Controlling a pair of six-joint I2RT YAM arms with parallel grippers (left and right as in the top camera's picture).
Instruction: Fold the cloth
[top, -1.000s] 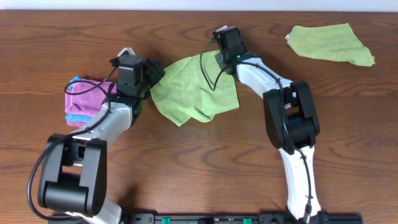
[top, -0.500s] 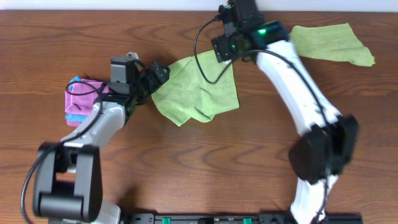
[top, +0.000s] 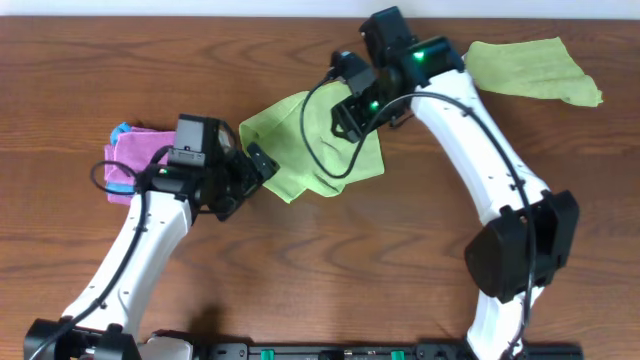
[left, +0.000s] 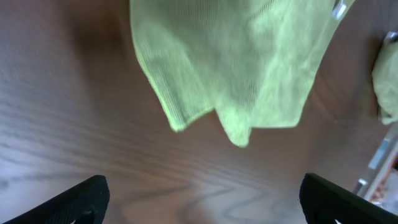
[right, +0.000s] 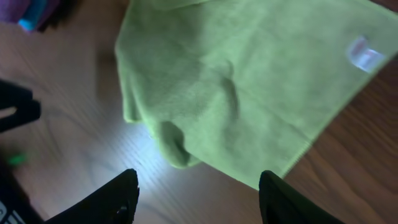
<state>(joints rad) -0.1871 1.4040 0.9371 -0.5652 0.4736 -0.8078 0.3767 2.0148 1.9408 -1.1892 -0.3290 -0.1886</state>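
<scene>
Overhead view, rumpled lime-green cloth (top: 280, 140), doubled lobe at its 6 o'clock, small white tag (right: 364, 53) unreadable, left gripper (left: 205, 193) and right gripper (right: 199, 186) both spread apart, empty

**Camera arrangement.** The overhead view looks straight down from high above the table (top: 300, 250), with the cloth (top: 310, 140) left of centre in the far half and both arms in frame. The left wrist view sits low and close beside the cloth's near-left edge, looking past the left gripper (left: 199, 202) at the frame's bottom. The right wrist view hangs close above the cloth, with the right gripper (right: 199, 199) at the bottom. All three views share the cloth.
</scene>
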